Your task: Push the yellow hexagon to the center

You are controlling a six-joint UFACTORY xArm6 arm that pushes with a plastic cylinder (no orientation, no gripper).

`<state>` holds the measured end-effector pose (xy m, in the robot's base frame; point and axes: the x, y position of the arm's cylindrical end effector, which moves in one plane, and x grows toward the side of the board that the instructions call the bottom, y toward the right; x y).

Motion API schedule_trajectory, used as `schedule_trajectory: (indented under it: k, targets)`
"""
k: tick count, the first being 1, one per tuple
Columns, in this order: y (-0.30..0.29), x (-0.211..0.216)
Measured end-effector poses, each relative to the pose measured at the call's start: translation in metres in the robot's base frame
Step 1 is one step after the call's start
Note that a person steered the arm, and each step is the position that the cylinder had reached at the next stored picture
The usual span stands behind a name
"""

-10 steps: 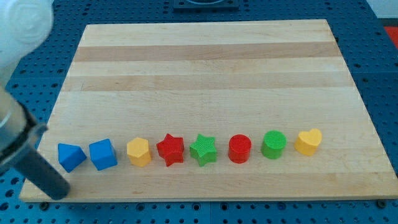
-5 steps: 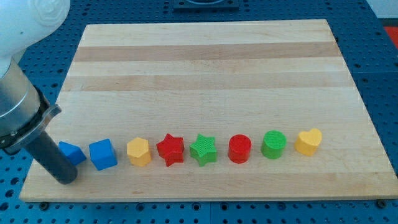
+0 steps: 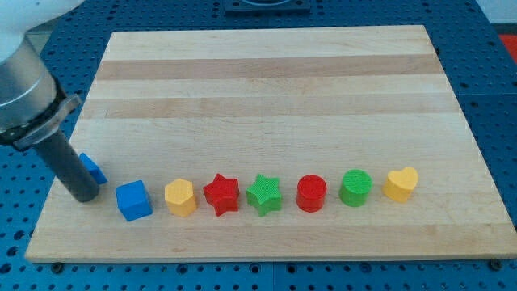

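Observation:
The yellow hexagon (image 3: 180,196) sits in a row of blocks near the view's bottom of the wooden board (image 3: 266,89). My tip (image 3: 84,192) is at the board's left side, well left of the hexagon. It stands against a blue triangular block (image 3: 93,168), which the rod partly hides. A blue cube (image 3: 133,200) lies between my tip and the hexagon.
Right of the hexagon the row holds a red star (image 3: 221,194), a green star (image 3: 264,194), a red cylinder (image 3: 312,193), a green cylinder (image 3: 356,187) and a yellow heart (image 3: 401,183). The board's left edge is just left of my tip.
My tip has moved up and slightly right along the left side. The blue triangular block has been pushed up out of the row. The other blocks have not moved.

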<state>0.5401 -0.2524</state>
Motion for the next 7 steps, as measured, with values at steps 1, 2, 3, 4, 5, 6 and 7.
schedule_trajectory:
  k: [1, 2, 3, 4, 5, 6, 7]
  targets:
    - [-0.016, 0.0]
    - [-0.01, -0.005]
    - [0.004, -0.019]
    - [0.014, -0.034]
    - [0.014, -0.054]
    - [0.014, -0.071]
    - [0.014, -0.095]
